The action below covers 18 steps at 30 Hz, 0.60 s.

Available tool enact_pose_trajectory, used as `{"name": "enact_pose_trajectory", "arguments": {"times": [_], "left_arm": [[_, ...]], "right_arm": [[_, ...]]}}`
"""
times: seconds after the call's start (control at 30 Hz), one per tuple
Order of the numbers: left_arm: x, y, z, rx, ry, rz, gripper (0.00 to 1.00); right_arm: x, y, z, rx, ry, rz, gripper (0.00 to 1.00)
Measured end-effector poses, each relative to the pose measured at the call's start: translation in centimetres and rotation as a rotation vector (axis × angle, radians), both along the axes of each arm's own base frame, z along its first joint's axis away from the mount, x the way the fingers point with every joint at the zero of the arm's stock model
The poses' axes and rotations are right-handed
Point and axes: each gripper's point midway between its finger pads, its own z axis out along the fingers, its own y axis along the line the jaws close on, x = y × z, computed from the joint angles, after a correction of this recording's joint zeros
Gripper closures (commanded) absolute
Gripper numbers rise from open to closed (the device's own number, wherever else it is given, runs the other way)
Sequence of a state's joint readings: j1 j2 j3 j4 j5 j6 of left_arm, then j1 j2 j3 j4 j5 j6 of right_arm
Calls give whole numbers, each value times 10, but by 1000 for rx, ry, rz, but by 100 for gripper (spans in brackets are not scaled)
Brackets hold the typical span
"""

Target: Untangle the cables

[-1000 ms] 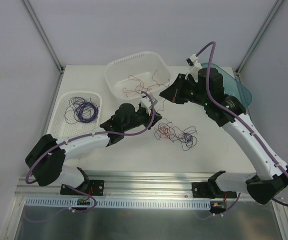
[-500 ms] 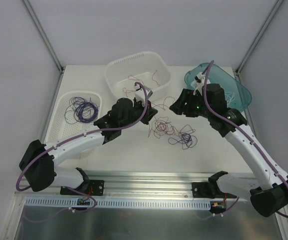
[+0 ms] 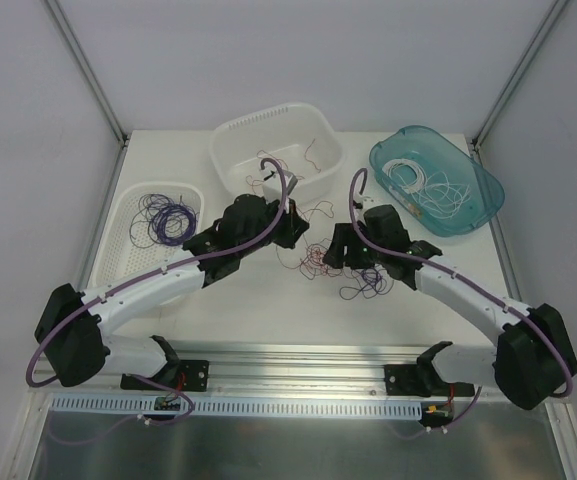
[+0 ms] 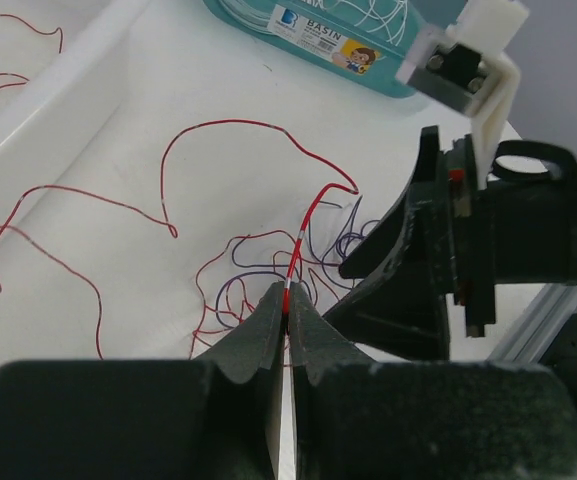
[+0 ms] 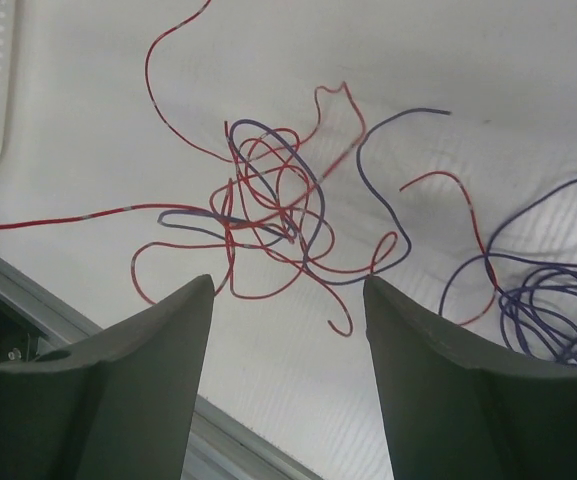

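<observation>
At 9 o'clock on the table (image 3: 268, 310) we see a flat white tray (image 3: 133, 262), and a coil of purple cables (image 3: 168, 218) lies in it. At 12 o'clock stands a white basket (image 3: 230, 135) that holds a few loose red cables (image 3: 265, 160). The left arm (image 3: 158, 280) reaches from 7 o'clock toward the centre. The left jaws are pressed together on one red cable (image 4: 303, 225), which runs from them into the tangle (image 3: 320, 255) of red and purple cables. This tangle lies on the table near the centre. The right jaws stand apart and hang just over the tangle (image 5: 268, 210); we see nothing between them. At 4 o'clock of the tangle lies a small purple coil (image 3: 368, 283), beside the right arm (image 3: 458, 290). At 2 o'clock sits a blue-green basin (image 3: 423, 131) with white cables (image 3: 423, 190) inside.
</observation>
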State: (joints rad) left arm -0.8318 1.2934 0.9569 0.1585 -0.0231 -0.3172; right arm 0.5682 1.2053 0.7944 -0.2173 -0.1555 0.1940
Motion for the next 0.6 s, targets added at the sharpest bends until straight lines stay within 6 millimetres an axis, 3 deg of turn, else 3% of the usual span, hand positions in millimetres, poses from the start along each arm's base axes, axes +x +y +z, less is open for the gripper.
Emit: {"name": "enact_pose_trajectory", "arguments": {"times": [0.17,0.33,0.6], "left_arm": [[-1,1,-2,-13,34,16,100],[-3,1,-6,-17,64,23,100],[-4,14,8,-4,63,67,100]], "right_arm": [[10,20,-26,14,-8,15,35],[28,23,-60,-8,-3,-52,41],[41,12,-88,-65,-7,-148,71]]}}
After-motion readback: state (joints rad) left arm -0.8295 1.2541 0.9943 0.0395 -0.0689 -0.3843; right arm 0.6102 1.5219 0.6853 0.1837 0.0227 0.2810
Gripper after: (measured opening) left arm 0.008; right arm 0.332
